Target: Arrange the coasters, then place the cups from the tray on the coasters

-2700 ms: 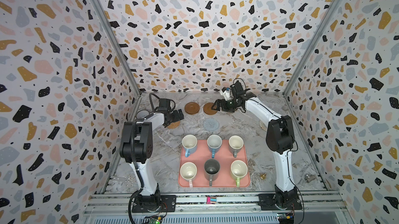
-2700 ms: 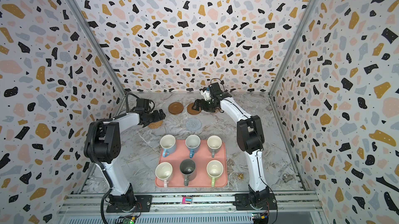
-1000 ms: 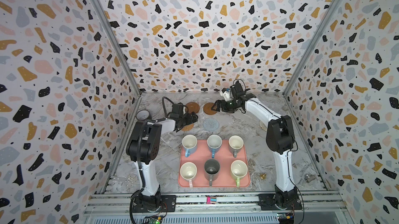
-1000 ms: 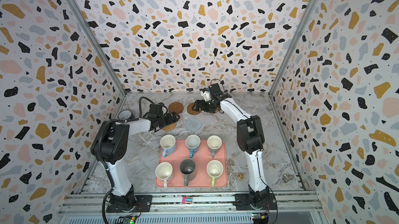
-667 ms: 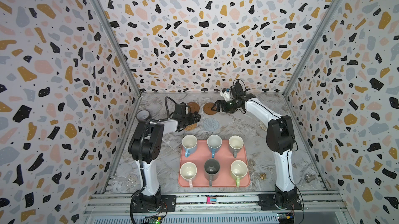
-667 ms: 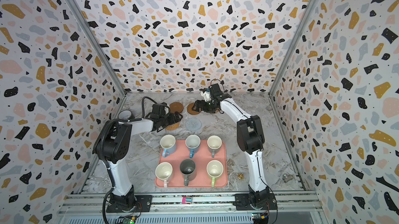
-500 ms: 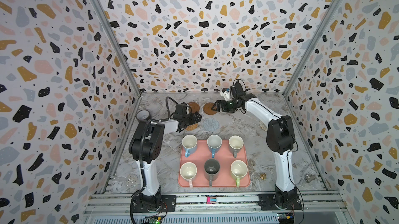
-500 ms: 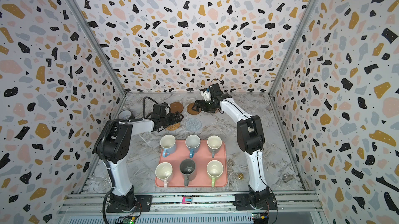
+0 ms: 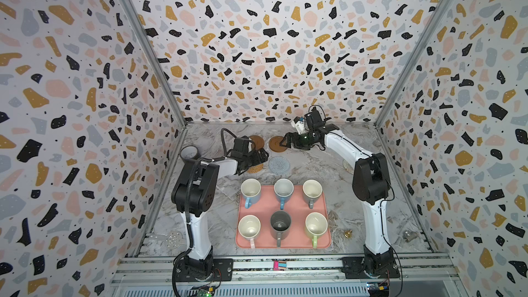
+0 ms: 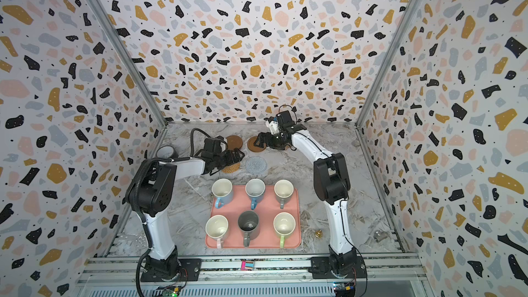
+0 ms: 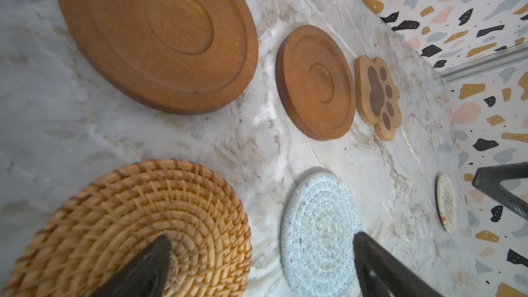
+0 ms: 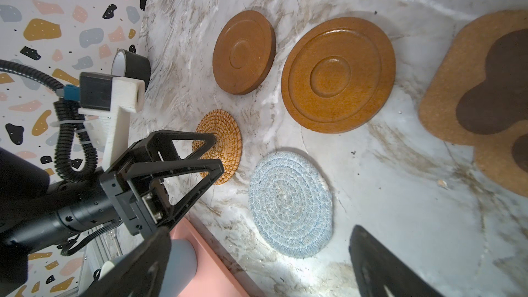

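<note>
Coasters, six, flat on the bench: left wooden disc (image 9: 255,141), right wooden disc (image 9: 277,143) and paw-shaped mat (image 11: 378,96) in the back row; rattan round (image 9: 255,169), pale blue round (image 9: 279,164) and cream round (image 11: 446,204) nearer. Mugs, six, upright on the pink tray (image 9: 298,218): light blue mug (image 9: 251,191), deeper blue mug (image 9: 283,191), grey-beige mug (image 9: 312,191) behind; pink mug (image 9: 249,227), dark grey mug (image 9: 281,224), green mug (image 9: 316,225) in front.

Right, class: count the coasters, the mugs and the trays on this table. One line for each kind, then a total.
Coasters: 6
Mugs: 6
Tray: 1
Total: 13
</note>
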